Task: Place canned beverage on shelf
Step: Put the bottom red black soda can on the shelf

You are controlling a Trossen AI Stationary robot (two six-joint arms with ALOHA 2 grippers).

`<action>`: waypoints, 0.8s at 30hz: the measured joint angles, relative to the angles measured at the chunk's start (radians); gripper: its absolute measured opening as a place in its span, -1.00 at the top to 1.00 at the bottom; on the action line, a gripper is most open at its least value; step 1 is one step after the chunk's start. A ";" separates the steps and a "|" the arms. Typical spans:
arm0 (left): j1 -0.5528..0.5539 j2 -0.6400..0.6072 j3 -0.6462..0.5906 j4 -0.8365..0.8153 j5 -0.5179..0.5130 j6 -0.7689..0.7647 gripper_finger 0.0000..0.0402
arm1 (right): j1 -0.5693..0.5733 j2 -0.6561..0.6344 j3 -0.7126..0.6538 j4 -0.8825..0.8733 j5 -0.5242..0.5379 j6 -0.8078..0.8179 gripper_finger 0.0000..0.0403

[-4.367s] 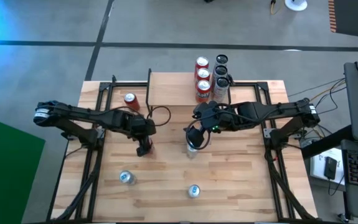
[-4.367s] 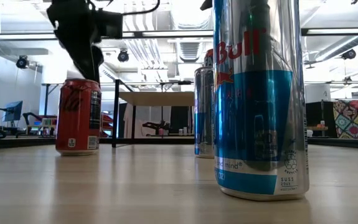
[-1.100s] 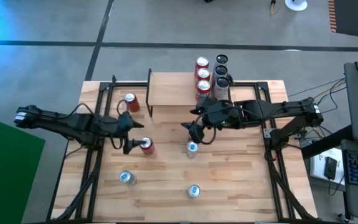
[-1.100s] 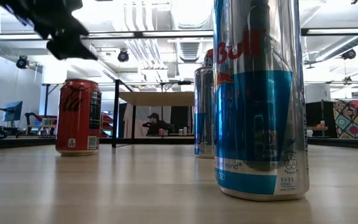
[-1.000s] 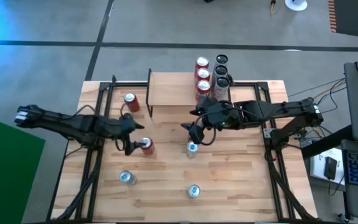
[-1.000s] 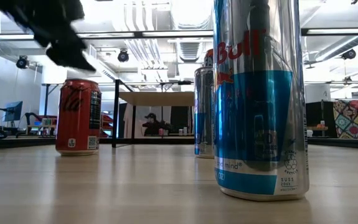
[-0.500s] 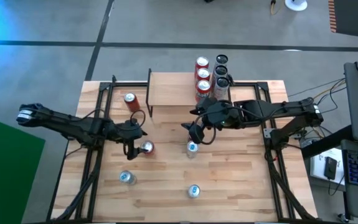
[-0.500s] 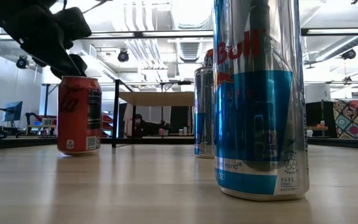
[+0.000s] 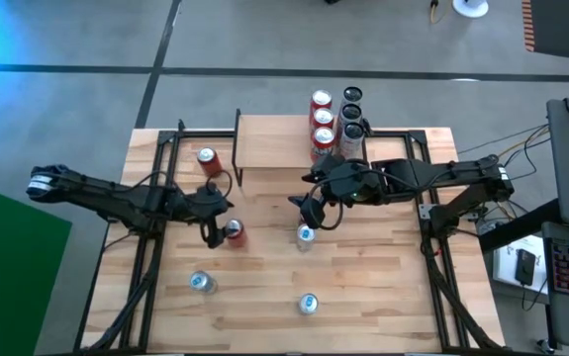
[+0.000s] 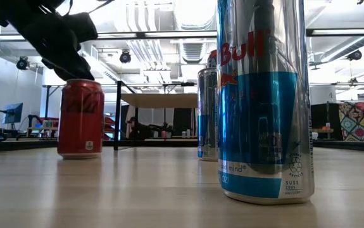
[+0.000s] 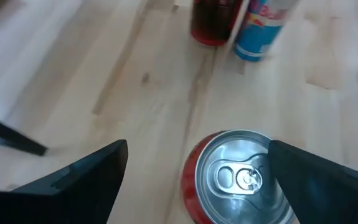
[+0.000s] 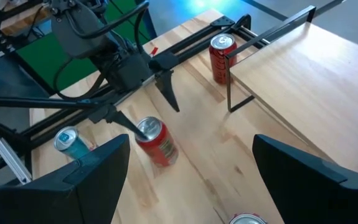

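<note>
The red can (image 9: 233, 232) stands upright on the table (image 9: 383, 297), a bit in front of the shelf (image 9: 274, 140), with the left gripper (image 9: 212, 225) right over it, fingers spread wide and straddling the lid, nothing held yet. In the left wrist view the can top (image 11: 244, 180) sits closer to one finger (image 11: 315, 180) than the other, so if it closes like that it'll probably shove the can sideways or tip it before getting a real grip. Going down too fast could also clip the rim. The right gripper (image 9: 314, 213) hangs released high above the blue can (image 9: 306, 235) mid-table, not touching it. Compared with a second ago, the left gripper has stayed about where it was, over the can, and the can's label has turned a bit in the low view, so it likely got bumped. Right arm hasn't budged.
</note>
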 joint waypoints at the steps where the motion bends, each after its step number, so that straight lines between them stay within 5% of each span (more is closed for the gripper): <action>1: 0.001 -0.003 0.006 -0.006 -0.014 0.005 -0.85 | 0.000 0.000 0.000 0.000 -0.001 0.000 -0.62; 14: 0.014 -0.017 0.180 -0.154 -0.030 0.069 -0.85 | 0.000 0.000 0.000 0.000 -0.021 0.000 -0.62; 24: 0.011 -0.034 0.167 -0.198 0.164 0.079 -0.78 | 0.008 -0.002 0.000 0.001 -0.025 0.000 -0.62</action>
